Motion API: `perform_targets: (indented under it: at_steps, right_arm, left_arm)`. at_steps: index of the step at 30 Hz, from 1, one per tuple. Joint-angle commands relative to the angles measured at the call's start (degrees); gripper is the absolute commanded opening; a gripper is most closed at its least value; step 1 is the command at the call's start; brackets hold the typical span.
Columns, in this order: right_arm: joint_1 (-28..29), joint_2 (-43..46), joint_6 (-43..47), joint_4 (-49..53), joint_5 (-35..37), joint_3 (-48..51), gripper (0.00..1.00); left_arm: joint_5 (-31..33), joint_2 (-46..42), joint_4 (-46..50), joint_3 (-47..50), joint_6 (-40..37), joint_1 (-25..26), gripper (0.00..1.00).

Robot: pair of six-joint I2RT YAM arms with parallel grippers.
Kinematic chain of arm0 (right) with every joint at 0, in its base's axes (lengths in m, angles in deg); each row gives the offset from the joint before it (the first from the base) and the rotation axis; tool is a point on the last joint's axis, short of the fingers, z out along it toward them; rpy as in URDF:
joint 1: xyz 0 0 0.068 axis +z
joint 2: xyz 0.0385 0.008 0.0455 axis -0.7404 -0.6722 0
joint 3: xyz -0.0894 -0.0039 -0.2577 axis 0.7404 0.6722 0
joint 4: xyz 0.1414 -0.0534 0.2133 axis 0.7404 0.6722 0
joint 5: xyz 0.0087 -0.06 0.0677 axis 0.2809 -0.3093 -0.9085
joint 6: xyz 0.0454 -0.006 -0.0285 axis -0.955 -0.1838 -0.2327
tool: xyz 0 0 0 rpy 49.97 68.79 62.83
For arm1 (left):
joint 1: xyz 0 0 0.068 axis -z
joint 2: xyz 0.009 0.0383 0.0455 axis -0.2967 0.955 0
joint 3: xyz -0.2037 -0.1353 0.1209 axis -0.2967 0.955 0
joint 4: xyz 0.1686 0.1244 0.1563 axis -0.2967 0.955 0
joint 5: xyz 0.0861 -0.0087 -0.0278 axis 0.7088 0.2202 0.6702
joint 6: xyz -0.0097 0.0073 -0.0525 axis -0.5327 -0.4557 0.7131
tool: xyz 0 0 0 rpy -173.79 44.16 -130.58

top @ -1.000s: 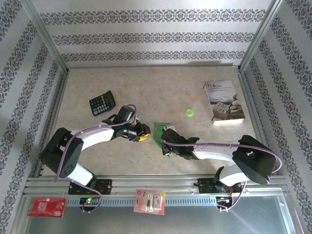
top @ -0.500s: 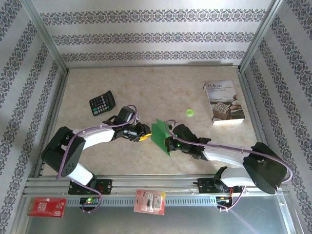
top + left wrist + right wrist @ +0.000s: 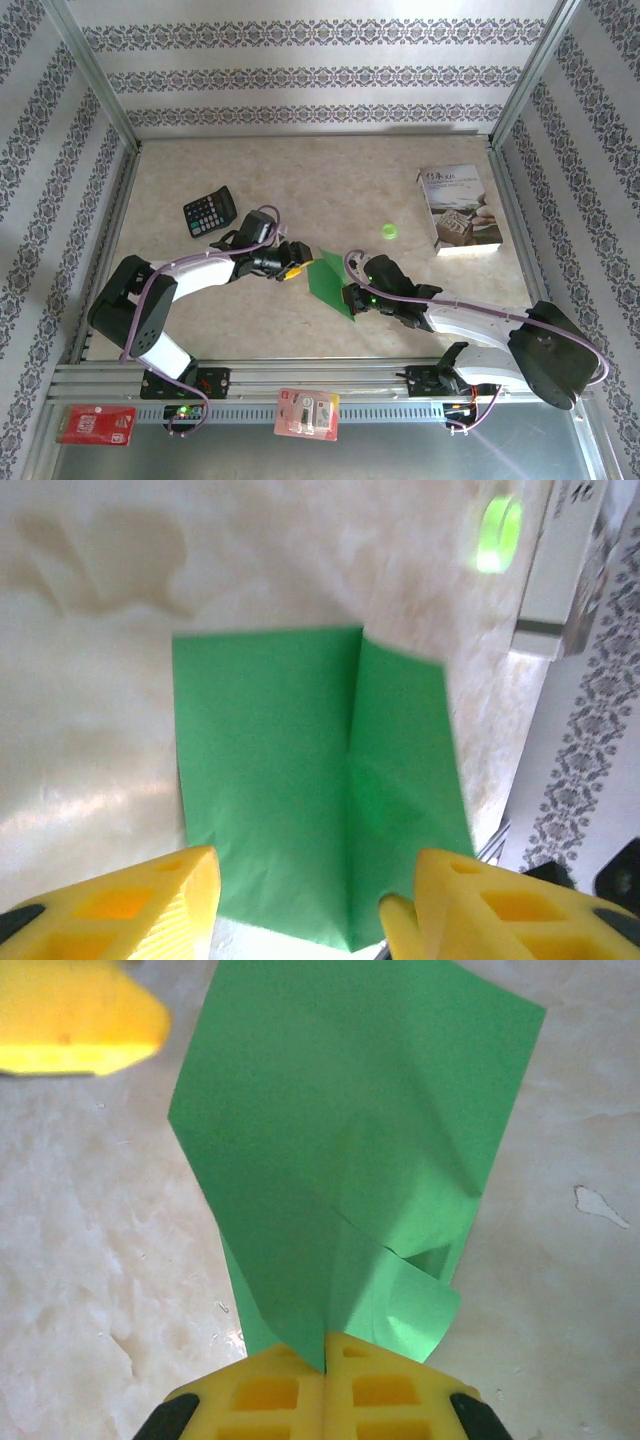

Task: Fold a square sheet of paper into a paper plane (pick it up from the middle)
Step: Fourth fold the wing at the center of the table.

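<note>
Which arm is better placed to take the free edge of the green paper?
Probably left: the left gripper is open facing the green sheet, while the right gripper is shut on its other edge.

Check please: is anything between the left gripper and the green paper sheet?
Nothing visible is. The open left gripper faces the square sheet of paper directly, while the right gripper pinches one edge of it.

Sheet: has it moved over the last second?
Yes. The sheet, pinched by the right gripper, has shifted only a little, staying in about the same place.
</note>
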Motion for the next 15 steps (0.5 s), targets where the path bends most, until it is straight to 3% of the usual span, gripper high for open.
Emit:
perform_targets:
  at_steps: [1, 9, 15]
  right_arm:
    - [-0.6, 0.5, 2.0, 0.8, -0.4, 1.0, 0.00]
    - [-0.2, -0.7, 2.4, 0.3, 0.0, 0.9, 0.00]
    - [0.4, -1.5, 2.8, 0.1, 0.9, 0.7, 0.00]
  left_arm:
    - [-1.4, 2.5, -3.6, -4.1, -0.9, -1.0, 0.57]
    - [-2.0, 10.8, 6.0, -14.6, -4.6, 0.9, 0.59]
    - [-2.9, 15.7, 12.6, -19.2, -7.2, 2.2, 0.44]
